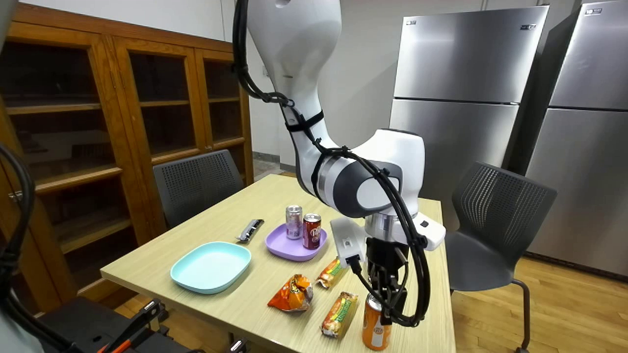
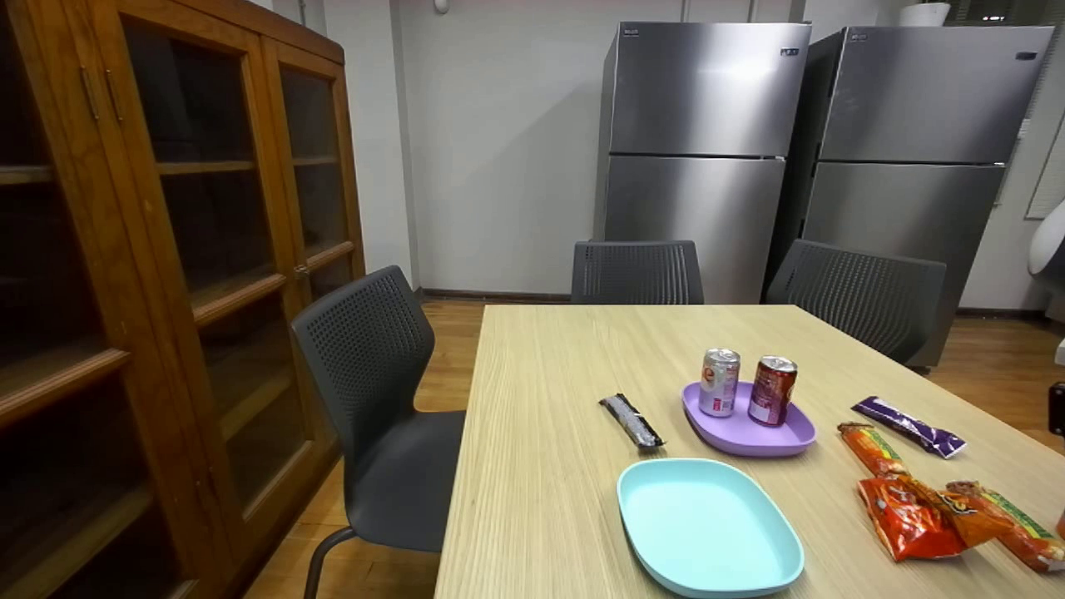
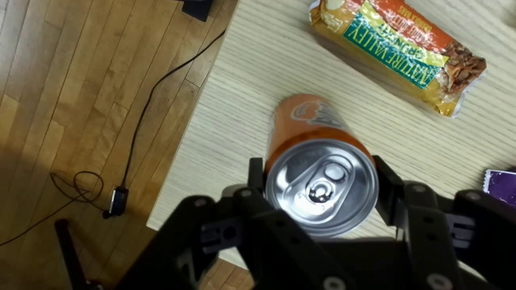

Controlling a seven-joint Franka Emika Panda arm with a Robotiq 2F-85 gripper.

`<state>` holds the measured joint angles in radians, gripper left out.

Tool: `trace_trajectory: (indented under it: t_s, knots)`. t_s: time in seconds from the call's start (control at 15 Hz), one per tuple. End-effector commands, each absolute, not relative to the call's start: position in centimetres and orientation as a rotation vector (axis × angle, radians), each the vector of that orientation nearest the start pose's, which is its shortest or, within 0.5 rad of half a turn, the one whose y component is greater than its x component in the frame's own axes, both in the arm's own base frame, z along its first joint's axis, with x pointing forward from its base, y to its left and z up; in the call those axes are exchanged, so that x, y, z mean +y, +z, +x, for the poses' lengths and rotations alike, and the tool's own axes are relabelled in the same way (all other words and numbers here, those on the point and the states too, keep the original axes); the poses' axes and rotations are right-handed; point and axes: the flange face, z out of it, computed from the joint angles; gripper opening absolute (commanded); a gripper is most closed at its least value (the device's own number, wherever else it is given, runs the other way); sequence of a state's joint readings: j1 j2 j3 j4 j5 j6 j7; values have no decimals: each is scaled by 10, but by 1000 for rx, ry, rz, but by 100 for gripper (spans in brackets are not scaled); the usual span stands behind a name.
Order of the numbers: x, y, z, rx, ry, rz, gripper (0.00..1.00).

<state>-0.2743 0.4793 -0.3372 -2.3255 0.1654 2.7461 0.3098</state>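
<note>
An orange soda can [image 3: 308, 121] stands upright on the table near its edge, its silver lid and pull tab facing the wrist camera. My gripper [image 3: 321, 179] has its black fingers on either side of the can's upper part, and the pads appear to press against it. In an exterior view the gripper [image 1: 386, 303] reaches down over the orange can [image 1: 376, 334], partly hiding its top. Close beside the can lies a Nature Valley granola bar [image 3: 397, 50]. At the wrist view's right edge, part of a purple wrapper [image 3: 502, 186] shows.
An orange snack bag [image 1: 293, 293] and a second granola bar [image 1: 331, 272] lie nearby. Farther off are a purple plate [image 1: 285, 253] bearing two cans, a turquoise plate [image 1: 211, 267] and a silver-black wrapper [image 1: 250, 230]. Chairs [image 1: 495, 235] stand around the table [image 2: 549, 466].
</note>
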Motion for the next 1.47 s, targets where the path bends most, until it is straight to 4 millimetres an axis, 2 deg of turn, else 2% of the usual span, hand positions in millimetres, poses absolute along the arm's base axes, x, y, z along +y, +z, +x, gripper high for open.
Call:
trace_trajectory:
  t_s: [0.0, 0.27, 0.6, 1.13, 1.4]
  knots:
    - [-308, 160, 406, 1551, 22, -2819, 39]
    - [-303, 181, 406, 1471, -29, -2852, 39]
    - [-287, 205, 405, 1281, -73, -2919, 39]
    - [-236, 230, 406, 836, -108, -3027, 39]
    - [-210, 235, 412, 633, -129, -3065, 39]
